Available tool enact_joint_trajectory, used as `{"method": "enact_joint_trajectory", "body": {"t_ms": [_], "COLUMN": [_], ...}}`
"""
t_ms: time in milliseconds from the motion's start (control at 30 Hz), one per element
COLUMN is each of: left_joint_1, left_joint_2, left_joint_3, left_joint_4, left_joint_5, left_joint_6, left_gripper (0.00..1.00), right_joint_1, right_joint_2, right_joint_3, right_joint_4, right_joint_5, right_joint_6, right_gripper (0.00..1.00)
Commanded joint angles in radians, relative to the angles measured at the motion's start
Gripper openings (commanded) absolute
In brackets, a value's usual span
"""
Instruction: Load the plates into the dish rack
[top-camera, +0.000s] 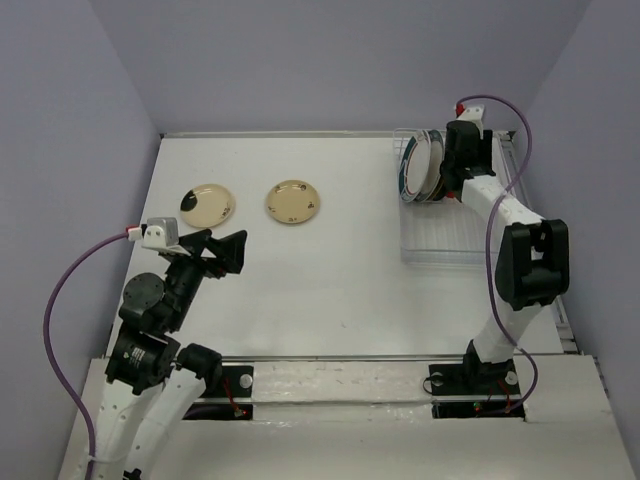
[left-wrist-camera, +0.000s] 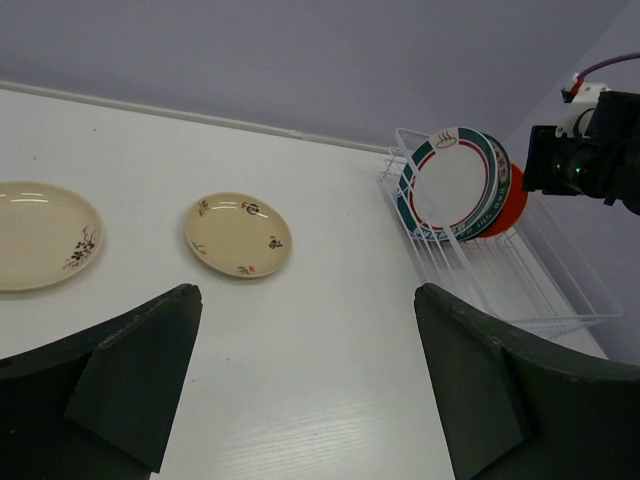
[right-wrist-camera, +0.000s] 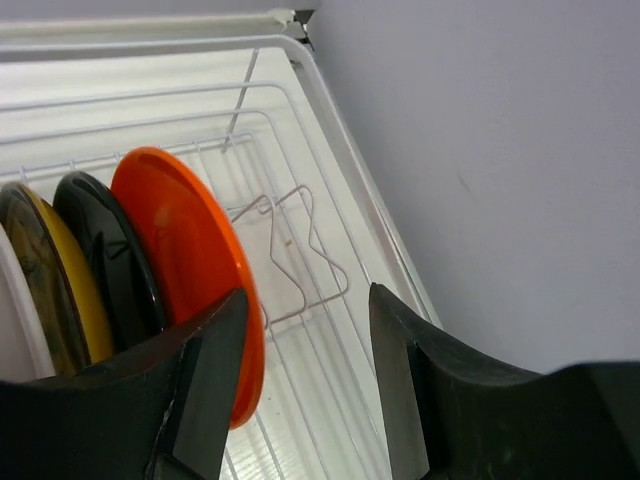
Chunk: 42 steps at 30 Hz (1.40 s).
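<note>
Standing upright in dish rack (top-camera: 440, 245), far right of tabletop (top-camera: 330, 290): teal-rimmed plate (left-wrist-camera: 455, 180) foremost, orange-red plate (right-wrist-camera: 190, 250) rearmost. Amber-yellow plate (right-wrist-camera: 70, 290) visible only from right wrist, its left part cut off. Left cream plate (top-camera: 207, 205), right cream plate (top-camera: 293, 201) flat, far left. Left pincer (top-camera: 222, 250) apart, hovering. Right pincer (right-wrist-camera: 305, 300) apart beside orange-red plate, clamping nothing

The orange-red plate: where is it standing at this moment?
In the right wrist view the orange-red plate stands on edge in the dish rack, beside a dark plate, close to the open right end effector.
</note>
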Motion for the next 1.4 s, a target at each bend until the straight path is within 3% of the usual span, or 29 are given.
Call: {"method": "enact_joint_trajectory", "body": {"t_ms": [0,167,333,500,633,800,933,1367], "left_joint_1": [-0.001,0.009,0.022,0.038,0.054,0.055,0.055,0.054], "left_joint_2": [0.016,0.024,0.038,0.05,0.056,0.053,0.051,0.042], "left_joint_3": [-0.002,-0.001,-0.002,-0.001,-0.001,-0.002,-0.002,-0.004], "left_joint_4": [0.044,0.044,0.044,0.05,0.052,0.044,0.047,0.049], "left_joint_5": [-0.001,-0.005,-0.002,0.008,0.013,0.01,0.019,0.025], "left_joint_6": [0.011,0.011,0.013,0.013,0.013,0.013,0.014,0.014], "left_gripper": [0.99,0.99,0.99,0.99,0.99,0.99,0.99,0.99], "right_joint_1": [0.003,0.058,0.156,0.331,0.455,0.503,0.503,0.503], "right_joint_2": [-0.14,-0.276,-0.335,-0.309,-0.153,0.033,0.172,0.507], "right_joint_3": [0.103,0.069,0.014,-0.017,0.014,0.079,0.115,0.21], "right_joint_4": [-0.117,-0.195,-0.198,-0.123,-0.053,-0.016,0.029,0.128], "right_joint_5": [-0.018,-0.308,-0.434,-0.543,-0.58,-0.554,-0.605,-0.784], "right_joint_6": [0.146,0.315,0.436,0.545,0.731,0.9,1.062,1.248], "right_gripper": [0.57,0.62,0.64,0.64,0.65,0.65,0.55,0.4]}}
